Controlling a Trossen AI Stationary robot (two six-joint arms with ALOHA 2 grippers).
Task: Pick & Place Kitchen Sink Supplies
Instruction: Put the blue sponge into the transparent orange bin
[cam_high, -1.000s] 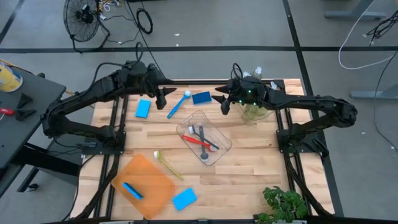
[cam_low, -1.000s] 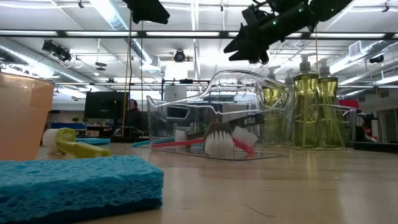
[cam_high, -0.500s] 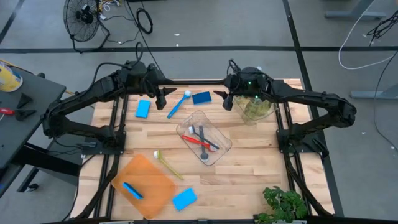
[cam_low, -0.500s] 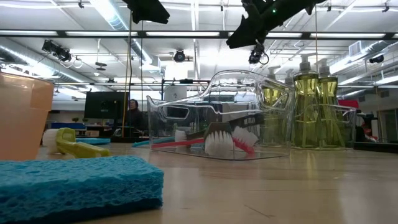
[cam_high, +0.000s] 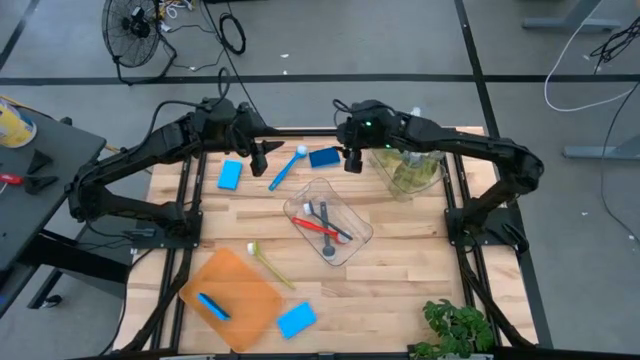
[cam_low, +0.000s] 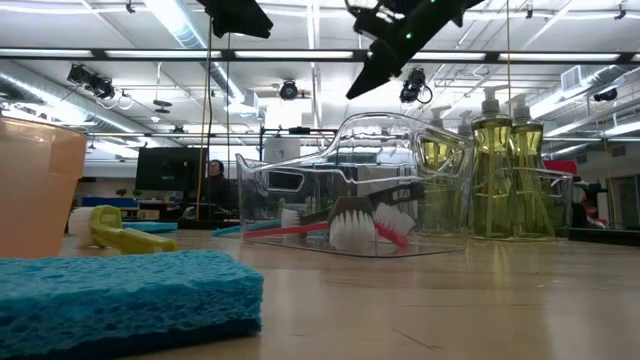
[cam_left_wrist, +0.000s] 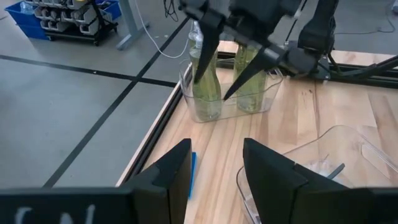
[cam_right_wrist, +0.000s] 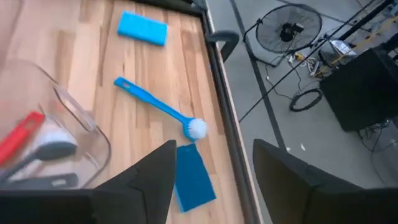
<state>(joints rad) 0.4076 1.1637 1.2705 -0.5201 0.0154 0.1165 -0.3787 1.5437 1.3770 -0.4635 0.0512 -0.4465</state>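
My right gripper (cam_high: 350, 157) hangs open above the table's far edge, just right of a flat blue sponge (cam_high: 323, 156); in its wrist view that sponge (cam_right_wrist: 193, 177) lies between the open fingers, untouched. A blue brush (cam_high: 287, 167) lies flat to the left, and a second blue sponge (cam_high: 230, 175) beyond it. My left gripper (cam_high: 262, 150) waits open above the far left of the table. Several soap bottles (cam_left_wrist: 208, 78) stand in a clear tub (cam_high: 410, 172). Red and grey brushes (cam_high: 322, 224) lie in another clear tub. A yellow-green brush (cam_high: 268, 263) and a third sponge (cam_high: 297, 320) lie nearer.
An orange tray (cam_high: 240, 285) at the near left holds a small blue item (cam_high: 212, 306). A green plant (cam_high: 455, 328) sits at the near right corner. Bare wood shows between the brush tub (cam_high: 350, 245) and the table's right edge.
My right gripper has shifted only slightly and still hangs beside the far blue sponge. It has turned as it went. Nothing on the table has moved.
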